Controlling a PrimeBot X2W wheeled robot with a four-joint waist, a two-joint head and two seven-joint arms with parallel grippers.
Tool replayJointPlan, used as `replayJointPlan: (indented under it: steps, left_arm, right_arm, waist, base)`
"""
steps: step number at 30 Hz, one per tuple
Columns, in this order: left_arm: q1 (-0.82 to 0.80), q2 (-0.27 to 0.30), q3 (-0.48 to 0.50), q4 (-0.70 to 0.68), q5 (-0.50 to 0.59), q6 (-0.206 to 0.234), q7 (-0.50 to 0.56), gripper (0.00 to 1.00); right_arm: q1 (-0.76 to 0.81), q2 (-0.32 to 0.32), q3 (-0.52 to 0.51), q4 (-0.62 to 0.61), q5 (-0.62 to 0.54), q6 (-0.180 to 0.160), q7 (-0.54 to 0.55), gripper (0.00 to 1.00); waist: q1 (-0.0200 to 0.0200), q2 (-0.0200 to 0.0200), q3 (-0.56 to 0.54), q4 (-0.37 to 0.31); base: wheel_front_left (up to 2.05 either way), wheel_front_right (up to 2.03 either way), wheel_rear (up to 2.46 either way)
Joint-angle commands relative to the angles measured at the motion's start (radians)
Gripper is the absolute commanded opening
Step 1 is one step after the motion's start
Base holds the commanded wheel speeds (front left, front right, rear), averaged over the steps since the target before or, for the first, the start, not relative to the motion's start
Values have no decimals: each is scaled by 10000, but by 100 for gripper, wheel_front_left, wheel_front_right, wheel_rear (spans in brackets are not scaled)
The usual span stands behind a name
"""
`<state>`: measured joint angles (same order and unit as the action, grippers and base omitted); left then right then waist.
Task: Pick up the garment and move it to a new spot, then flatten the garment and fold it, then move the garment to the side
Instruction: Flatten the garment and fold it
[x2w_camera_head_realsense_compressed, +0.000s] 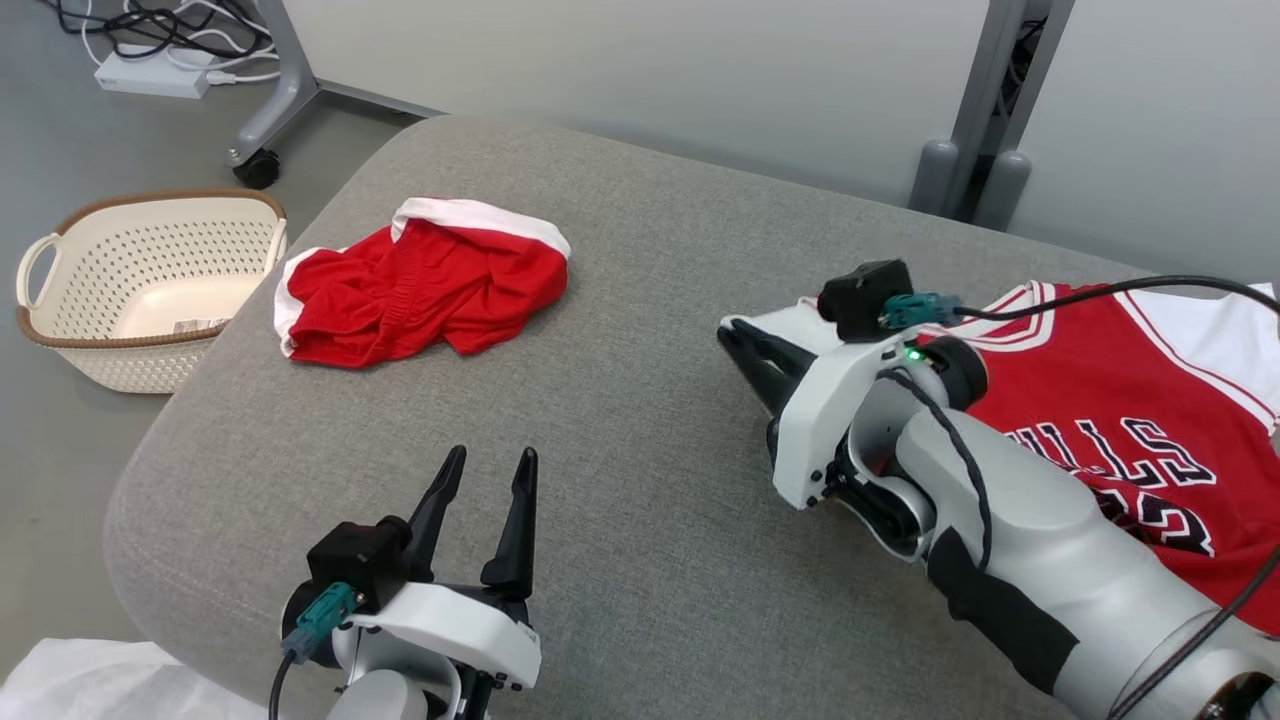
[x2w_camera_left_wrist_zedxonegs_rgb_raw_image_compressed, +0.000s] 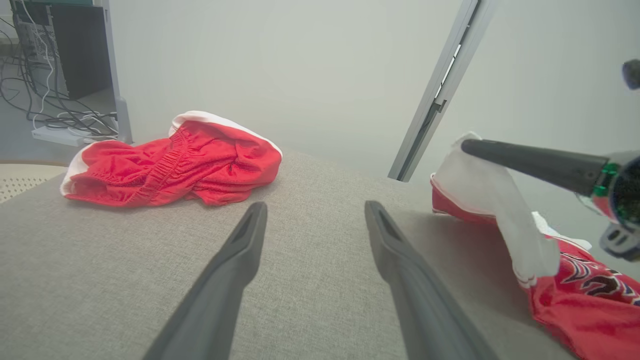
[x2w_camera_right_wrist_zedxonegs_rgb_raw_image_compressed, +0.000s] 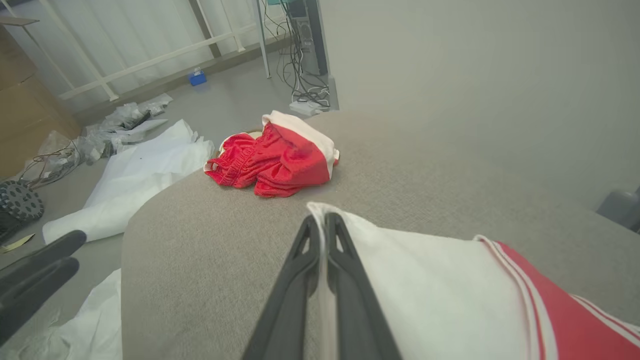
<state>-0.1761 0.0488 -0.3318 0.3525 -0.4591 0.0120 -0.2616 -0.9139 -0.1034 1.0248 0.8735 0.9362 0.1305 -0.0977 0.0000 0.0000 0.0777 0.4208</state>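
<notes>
The garment, a red jersey (x2w_camera_head_realsense_compressed: 1100, 400) with white sleeves and dark lettering, lies on the right side of a grey cushion (x2w_camera_head_realsense_compressed: 640, 480). My right gripper (x2w_camera_head_realsense_compressed: 728, 335) is shut on the edge of its white sleeve (x2w_camera_right_wrist_zedxonegs_rgb_raw_image_compressed: 425, 280), and a thin strip of the cloth shows between the closed fingers (x2w_camera_right_wrist_zedxonegs_rgb_raw_image_compressed: 322, 220). From the left wrist, the sleeve (x2w_camera_left_wrist_zedxonegs_rgb_raw_image_compressed: 490, 190) hangs lifted from that gripper (x2w_camera_left_wrist_zedxonegs_rgb_raw_image_compressed: 467, 146), with the red body (x2w_camera_left_wrist_zedxonegs_rgb_raw_image_compressed: 590, 300) below. My left gripper (x2w_camera_head_realsense_compressed: 493, 458) stands open and empty near the cushion's front edge, fingers spread (x2w_camera_left_wrist_zedxonegs_rgb_raw_image_compressed: 315, 207).
Crumpled red shorts (x2w_camera_head_realsense_compressed: 430, 285) with white trim lie at the cushion's far left. A cream perforated basket (x2w_camera_head_realsense_compressed: 60, 330) stands on the floor beside it. Metal frame legs, cables and a power strip (x2w_camera_head_realsense_compressed: 150, 70) are behind. White sheeting (x2w_camera_right_wrist_zedxonegs_rgb_raw_image_compressed: 135, 175) covers part of the floor.
</notes>
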Motion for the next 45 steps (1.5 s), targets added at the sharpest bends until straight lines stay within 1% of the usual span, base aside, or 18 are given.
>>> replayJointPlan:
  steps: [1,6,10,13,14,15,17,19,21,23,24,28,30,34,36,38,41,45]
  left_arm:
    - [-224,33,9,-29,-24,68,-26,100]
    - [-155,30,213,30,120,114,-26,100]
    - [-108,35,449,82,224,51,-26,100]
    - [-72,29,646,113,320,8,-26,100]
    - [-72,29,646,113,320,8,-26,100]
    - [-48,35,800,143,402,-9,-26,100]
    - [17,33,962,175,465,-27,-28,100]
    - [73,36,1145,176,528,-36,-26,100]
    - [92,33,1251,166,569,-33,-26,100]
    - [157,35,1412,144,613,-33,-26,100]
    - [173,30,1477,128,620,-32,-26,100]
    - [157,35,1768,-16,622,60,-26,100]
    - [207,32,1905,-76,715,75,-26,100]
    - [328,45,2229,-130,843,155,-26,100]
    - [402,24,2361,-216,819,185,-26,100]
    - [521,33,2472,-237,801,218,-26,100]
    - [642,35,2576,-206,870,195,-26,100]
    - [613,36,2639,-111,1009,107,-26,100]
  right_arm:
    - [87,-45,299,4,292,5,102,100]
    - [-3,-371,1458,-272,1070,4,555,100]
    - [-273,-658,2007,-622,1467,5,308,100]
    - [-386,-927,2195,-789,1658,4,-158,100]
    - [-386,-927,2195,-789,1658,4,-158,100]
    - [-500,-1116,2233,-877,1738,4,-656,100]
    - [-555,-1319,2207,-944,1775,4,-1161,100]
    - [-458,-1595,2050,-1073,1812,4,-1494,100]
    - [-384,-1786,1946,-1125,1713,4,-1598,100]
    - [-180,-2268,1261,-1206,1522,2,-1697,100]
    - [-45,-2478,652,-1418,1316,2,-1699,100]
    - [1662,-3218,-1906,-2243,198,5,-1682,100]
    - [2570,-3383,-3372,-2674,-406,4,-1687,100]
    - [4809,-3093,-6078,-3938,-1415,7,-1687,100]
    - [5784,-2646,-7226,-4470,-1955,8,-1688,100]
    - [6630,-2128,-8078,-4932,-2391,10,-1688,100]
    - [7479,-1520,-8682,-5333,-2868,11,-1689,100]
    - [8011,-1106,-8798,-5450,-3018,11,-1689,100]
  waist:
    - [0,0,27,29]
    - [0,0,-118,-257]
    - [0,0,-332,-733]
    - [0,0,-508,-1201]
    - [0,0,-508,-1201]
    - [0,0,-619,-1556]
    - [0,0,-740,-1942]
    - [0,0,-852,-2332]
    - [0,0,-905,-2534]
    - [0,0,-961,-2863]
    - [0,0,-950,-3004]
    - [0,0,-916,-3528]
    - [0,0,-901,-3770]
    - [0,0,-892,-4173]
    - [0,0,-877,-4374]
    - [0,0,-874,-4531]
    - [0,0,-843,-4686]
    - [0,0,-786,-4788]
  base:
    - [0,0,0]
    - [0,0,0]
    - [0,0,0]
    - [0,0,0]
    - [0,0,0]
    - [0,0,0]
    - [0,0,0]
    - [0,0,0]
    - [0,0,0]
    - [0,0,0]
    - [0,0,0]
    - [0,0,0]
    - [0,0,0]
    - [0,0,0]
    - [0,0,0]
    - [0,0,0]
    - [0,0,0]
    - [0,0,0]
